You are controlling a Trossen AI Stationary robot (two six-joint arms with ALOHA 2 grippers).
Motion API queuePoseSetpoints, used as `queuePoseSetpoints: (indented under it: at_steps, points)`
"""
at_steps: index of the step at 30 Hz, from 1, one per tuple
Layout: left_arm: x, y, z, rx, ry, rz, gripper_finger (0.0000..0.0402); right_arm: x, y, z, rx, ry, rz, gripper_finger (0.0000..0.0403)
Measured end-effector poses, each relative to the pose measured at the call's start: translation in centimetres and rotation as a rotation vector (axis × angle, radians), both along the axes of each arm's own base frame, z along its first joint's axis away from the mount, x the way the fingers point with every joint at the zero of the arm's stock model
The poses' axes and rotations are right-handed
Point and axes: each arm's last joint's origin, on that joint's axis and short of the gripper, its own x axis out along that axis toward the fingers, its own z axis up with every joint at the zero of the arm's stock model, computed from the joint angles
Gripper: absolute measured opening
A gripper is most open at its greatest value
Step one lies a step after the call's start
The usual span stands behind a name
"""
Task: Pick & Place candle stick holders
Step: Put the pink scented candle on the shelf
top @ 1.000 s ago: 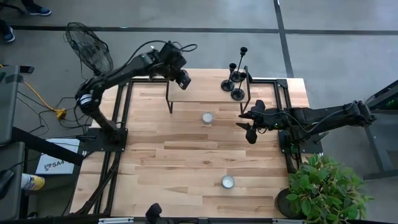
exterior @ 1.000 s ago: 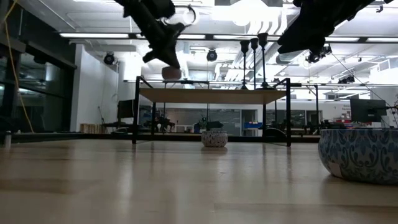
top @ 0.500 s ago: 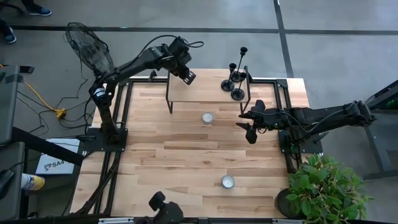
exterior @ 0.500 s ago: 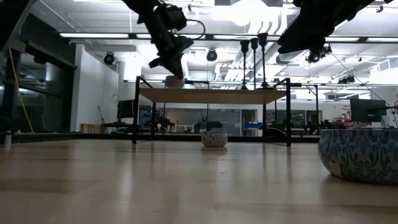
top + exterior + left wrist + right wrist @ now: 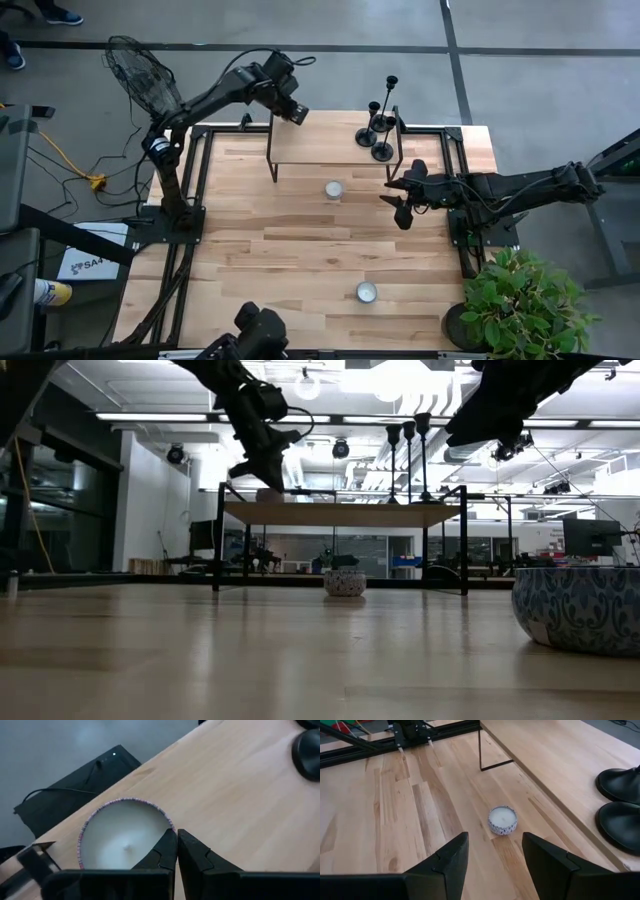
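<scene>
A: We see the three black metal candle stick holders [image 5: 379, 130] with round domed bases standing close together at the right end of the raised wooden shelf [image 5: 330, 135]. No pincer holds them.

B: Yes. Our left gripper [image 5: 297, 113] is at the other end of this shelf, near the back left corner. Its fingers are pressed together on the rim of a white candle in a round tin [image 5: 122, 834].

A: Our right gripper [image 5: 400, 200] hangs above the pale wooden table [image 5: 300, 250], in front of the shelf and near the holders. Its fingers stand partly apart and empty. A small patterned candle jar [image 5: 333, 189] rests on the table below.

B: We think the risk is tipping. The holders are tall, thin and crowded, so a finger reaching for one can knock a neighbour off the shelf edge.
</scene>
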Motion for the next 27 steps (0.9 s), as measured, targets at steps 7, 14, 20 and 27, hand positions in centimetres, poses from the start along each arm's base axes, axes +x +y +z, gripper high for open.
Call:
queuePoseSetpoints:
  at_steps: [7, 14, 20, 27]
  points:
    - [0.65, -0.41, -0.47, -0.016, -0.003, -0.083, 0.0003, 0.0, 0.0, 0.0, 0.005, -0.002, -0.002, 0.0181]
    - [0.6, -0.45, -0.49, 0.015, 0.019, -0.139, 0.0003, 0.0, 0.01, -0.03, 0.017, -0.005, -0.008, 0.0181]
    - [0.56, -0.64, -0.57, 0.045, 0.039, -0.256, 0.0003, 0.0, 0.0, -0.03, 0.017, -0.005, -0.007, 0.0181]
    - [0.57, -0.76, -0.59, 0.057, 0.037, -0.328, 0.0003, 0.0, 0.01, -0.04, 0.018, -0.004, -0.005, 0.0181]
